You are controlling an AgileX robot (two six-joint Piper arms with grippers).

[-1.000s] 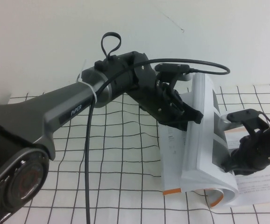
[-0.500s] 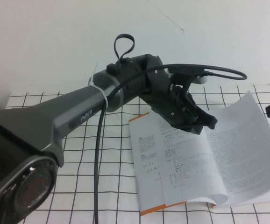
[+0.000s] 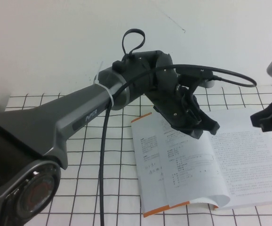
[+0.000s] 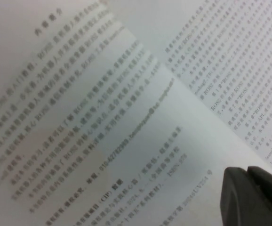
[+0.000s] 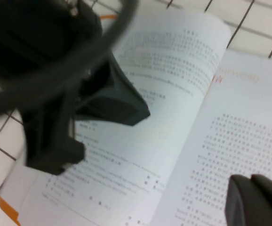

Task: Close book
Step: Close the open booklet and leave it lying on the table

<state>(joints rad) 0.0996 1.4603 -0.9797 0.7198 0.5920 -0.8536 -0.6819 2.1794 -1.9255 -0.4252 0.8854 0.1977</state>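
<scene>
I see the book (image 3: pixel 192 174) lying open and face up in the lower right of the high view, its right-hand page running off the right edge of the frame. The pages are white and dense with small dark print. A thin orange cover edge (image 3: pixel 166 210) shows along the lower left corner and again at the upper left corner. Near the spine the left leaves bow up a little at the bottom edge. My left gripper (image 3: pixel 203 128) hangs over the top of the left page, and my right gripper (image 3: pixel 270 117) sits above the right page's upper right corner
</scene>
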